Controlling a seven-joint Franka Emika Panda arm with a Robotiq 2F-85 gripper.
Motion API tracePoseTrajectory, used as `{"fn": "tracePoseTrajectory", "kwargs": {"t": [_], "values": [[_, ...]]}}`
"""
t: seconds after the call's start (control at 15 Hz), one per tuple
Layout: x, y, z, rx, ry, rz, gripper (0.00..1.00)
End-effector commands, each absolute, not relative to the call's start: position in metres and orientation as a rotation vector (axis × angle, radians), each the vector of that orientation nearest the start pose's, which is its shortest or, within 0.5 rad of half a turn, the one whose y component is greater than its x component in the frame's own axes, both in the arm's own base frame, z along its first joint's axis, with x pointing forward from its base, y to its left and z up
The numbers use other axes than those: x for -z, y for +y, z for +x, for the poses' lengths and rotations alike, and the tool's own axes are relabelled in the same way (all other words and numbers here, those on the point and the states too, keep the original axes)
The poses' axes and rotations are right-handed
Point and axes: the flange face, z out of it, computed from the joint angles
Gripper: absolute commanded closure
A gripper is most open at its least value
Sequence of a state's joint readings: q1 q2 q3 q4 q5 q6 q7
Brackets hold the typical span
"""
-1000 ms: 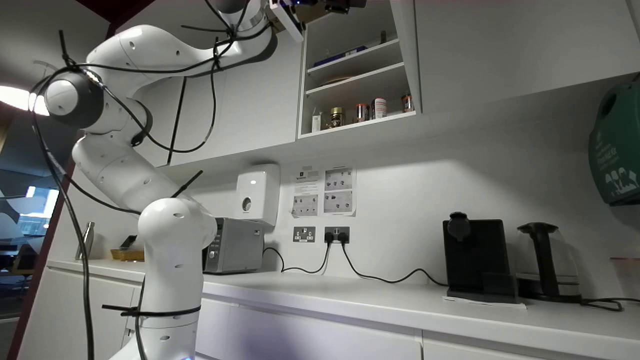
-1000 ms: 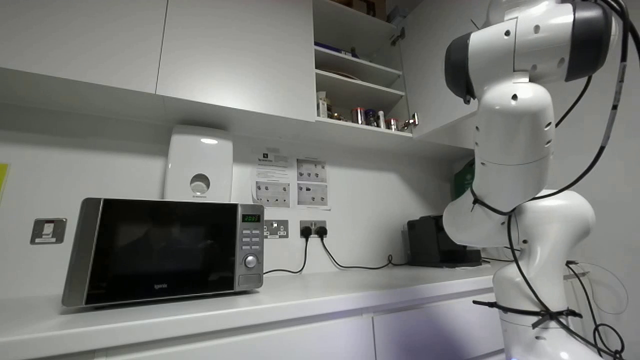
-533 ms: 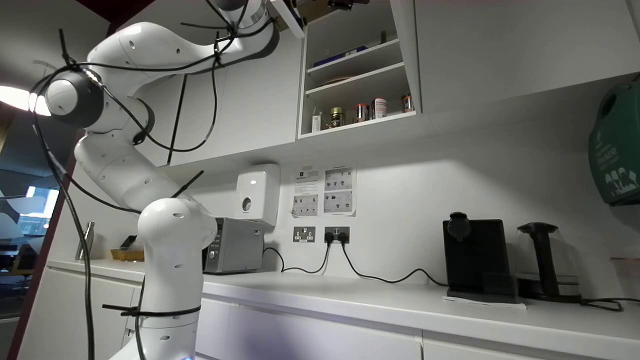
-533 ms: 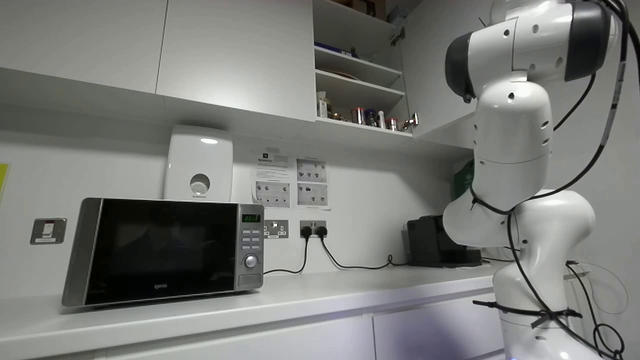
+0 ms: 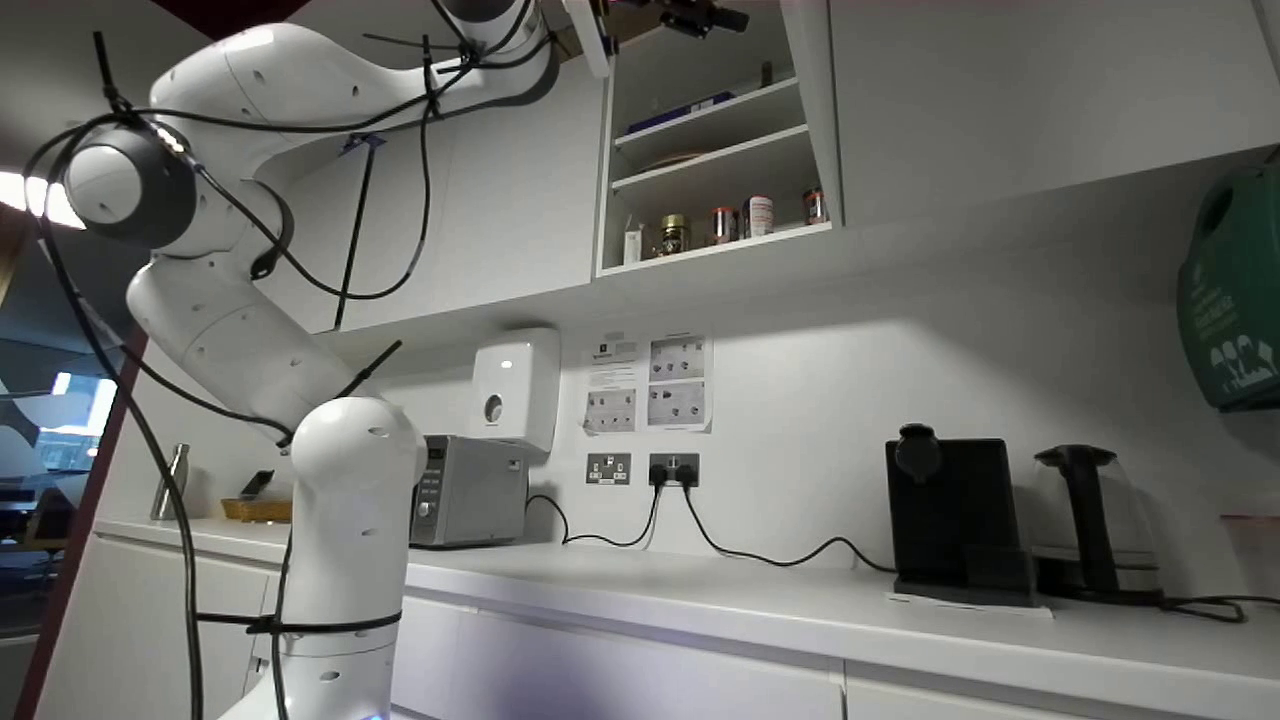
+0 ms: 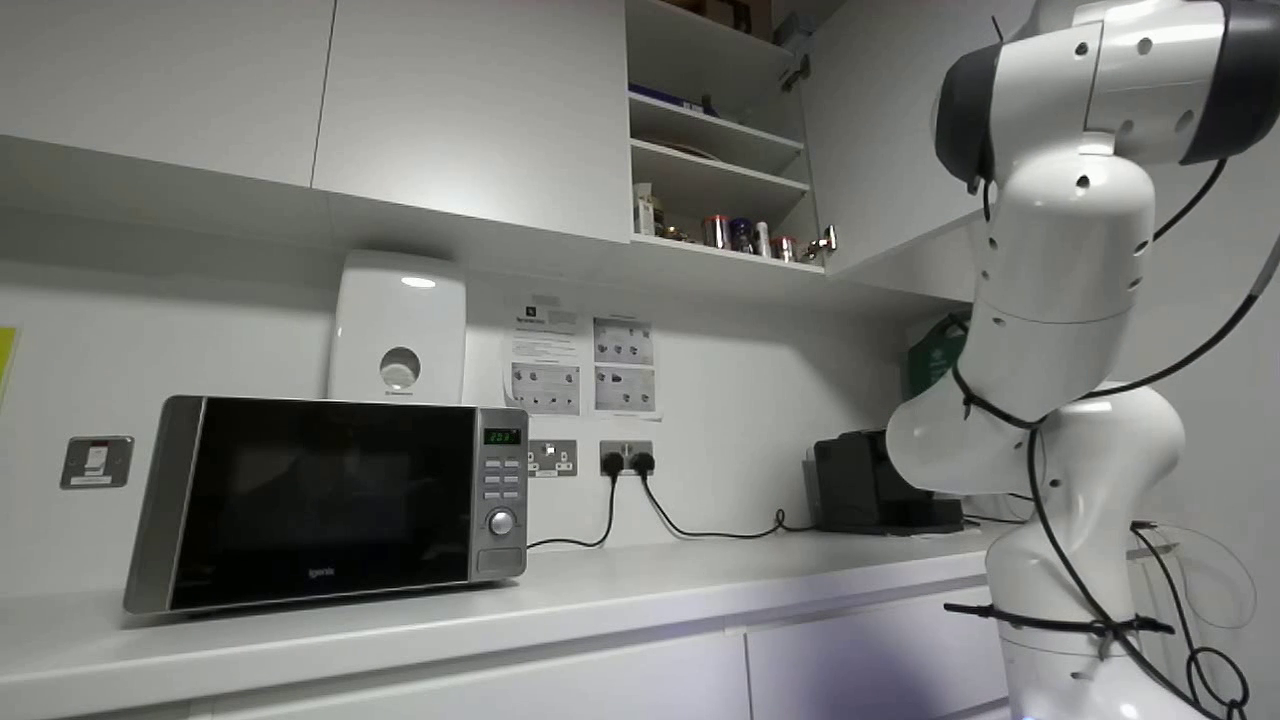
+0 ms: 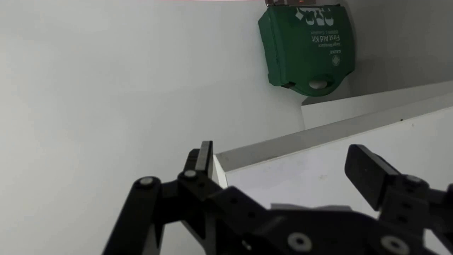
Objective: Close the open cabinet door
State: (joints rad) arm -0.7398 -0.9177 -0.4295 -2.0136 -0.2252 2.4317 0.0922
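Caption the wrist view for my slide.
Open gripper with the white cabinet door showing between its jaws, and a green first aid kit appearing upside down near the top.

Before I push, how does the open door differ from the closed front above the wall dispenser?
Pose: the open door stands swung out from the shelves; the closed front sits shut.
Cover: the open door leaves those shelves exposed; the closed front hides whatever is behind it.
Hardware: in an exterior view hinges show at the open door's edge; the closed front shows none.
Both are flat white panels with no handle in sight.
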Motion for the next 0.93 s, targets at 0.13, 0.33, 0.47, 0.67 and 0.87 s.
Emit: {"fn": "tracePoseTrajectory", "kwargs": {"t": [0.13,0.33,0.47,0.67,0.87], "values": [[-0.872,-0.320,-0.046,2.044,1.777,-2.373,0.00],[-0.875,-0.327,-0.056,2.046,1.792,-2.333,0.00],[-0.876,-0.332,-0.058,2.029,1.764,-2.310,0.00],[-0.877,-0.340,-0.054,1.964,1.680,-2.285,0.00],[-0.884,-0.345,-0.048,1.925,1.622,-2.271,0.00]]}}
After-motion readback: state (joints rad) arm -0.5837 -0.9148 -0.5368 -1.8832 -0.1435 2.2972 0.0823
